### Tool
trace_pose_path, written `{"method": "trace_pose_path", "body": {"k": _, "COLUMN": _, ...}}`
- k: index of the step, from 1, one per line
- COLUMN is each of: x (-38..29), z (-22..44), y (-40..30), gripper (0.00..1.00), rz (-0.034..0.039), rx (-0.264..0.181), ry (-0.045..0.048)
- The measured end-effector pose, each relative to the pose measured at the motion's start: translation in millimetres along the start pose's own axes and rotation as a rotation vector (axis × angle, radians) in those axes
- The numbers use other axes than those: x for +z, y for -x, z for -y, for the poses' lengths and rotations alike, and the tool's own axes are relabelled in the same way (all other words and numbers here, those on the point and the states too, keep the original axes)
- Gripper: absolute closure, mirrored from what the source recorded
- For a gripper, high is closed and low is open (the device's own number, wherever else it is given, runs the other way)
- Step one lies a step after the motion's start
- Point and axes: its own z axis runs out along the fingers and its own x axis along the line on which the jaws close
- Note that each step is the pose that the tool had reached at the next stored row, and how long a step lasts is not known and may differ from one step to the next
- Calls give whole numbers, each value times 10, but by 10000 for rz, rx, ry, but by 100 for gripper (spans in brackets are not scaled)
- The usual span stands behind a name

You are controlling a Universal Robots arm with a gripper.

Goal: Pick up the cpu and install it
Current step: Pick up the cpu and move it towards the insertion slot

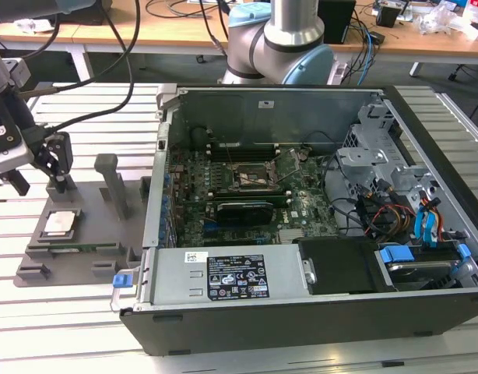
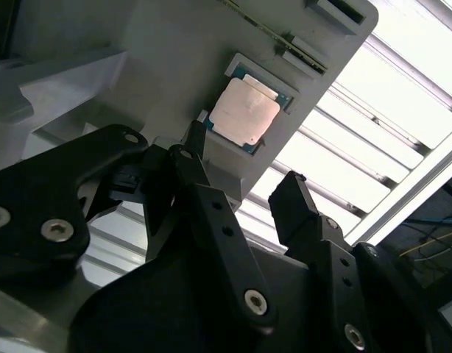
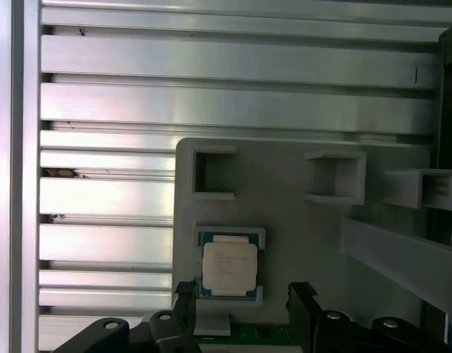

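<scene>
The cpu (image 1: 60, 222) is a small silver-topped square chip lying flat in its recess on the grey fixture plate (image 1: 91, 261), at the exterior view's left. Both wrist views show the cpu (image 2: 244, 112) (image 3: 230, 268) in that recess. My gripper (image 1: 40, 185) hangs open just above the plate, a little behind the chip. In the wrist views the gripper (image 2: 241, 165) (image 3: 243, 294) has its two black fingers spread wider than the chip, with nothing between them and no contact with it.
The open computer case (image 1: 426, 312) lies to the exterior view's right of the plate, with the motherboard and its black socket (image 1: 251, 178) inside. Raised grey posts (image 1: 110, 179) stand on the plate near my gripper. A slatted aluminium table (image 1: 83, 117) carries everything.
</scene>
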Motion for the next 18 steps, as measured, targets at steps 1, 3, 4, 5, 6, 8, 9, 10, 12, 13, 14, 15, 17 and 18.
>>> {"method": "trace_pose_path", "body": {"k": 1, "x": 7, "z": 0, "y": 0, "gripper": 38, "rz": 0, "rx": 0, "ry": 0}}
{"method": "trace_pose_path", "body": {"k": 3, "x": 26, "z": -1, "y": -1, "gripper": 38, "rz": -1, "rx": 0, "ry": -1}}
{"method": "trace_pose_path", "body": {"k": 4, "x": 36, "z": -1, "y": -1, "gripper": 38, "rz": -1, "rx": 0, "ry": -1}}
{"method": "trace_pose_path", "body": {"k": 5, "x": 41, "z": -1, "y": -1, "gripper": 38, "rz": -1, "rx": 0, "ry": -1}}
{"method": "trace_pose_path", "body": {"k": 6, "x": 46, "z": -1, "y": -1, "gripper": 38, "rz": -1, "rx": 0, "ry": -1}}
{"method": "trace_pose_path", "body": {"k": 8, "x": 56, "z": -2, "y": -2, "gripper": 38, "rz": -1, "rx": 0, "ry": -1}}
{"method": "trace_pose_path", "body": {"k": 9, "x": 65, "z": -2, "y": -2, "gripper": 38, "rz": -1, "rx": -1, "ry": 0}}
{"method": "trace_pose_path", "body": {"k": 10, "x": 71, "z": -2, "y": -2, "gripper": 38, "rz": -1, "rx": 0, "ry": -1}}
{"method": "trace_pose_path", "body": {"k": 12, "x": 87, "z": -3, "y": -2, "gripper": 38, "rz": -1, "rx": 0, "ry": 0}}
{"method": "trace_pose_path", "body": {"k": 13, "x": 94, "z": -3, "y": -3, "gripper": 38, "rz": -2, "rx": 0, "ry": -1}}
{"method": "trace_pose_path", "body": {"k": 14, "x": 101, "z": -3, "y": -3, "gripper": 38, "rz": -1, "rx": 0, "ry": -1}}
{"method": "trace_pose_path", "body": {"k": 15, "x": 109, "z": -3, "y": -3, "gripper": 38, "rz": -1, "rx": 0, "ry": 0}}
{"method": "trace_pose_path", "body": {"k": 17, "x": 118, "z": -4, "y": -3, "gripper": 38, "rz": -1, "rx": 0, "ry": 0}}
{"method": "trace_pose_path", "body": {"k": 18, "x": 127, "z": -4, "y": -3, "gripper": 38, "rz": -1, "rx": 0, "ry": 0}}
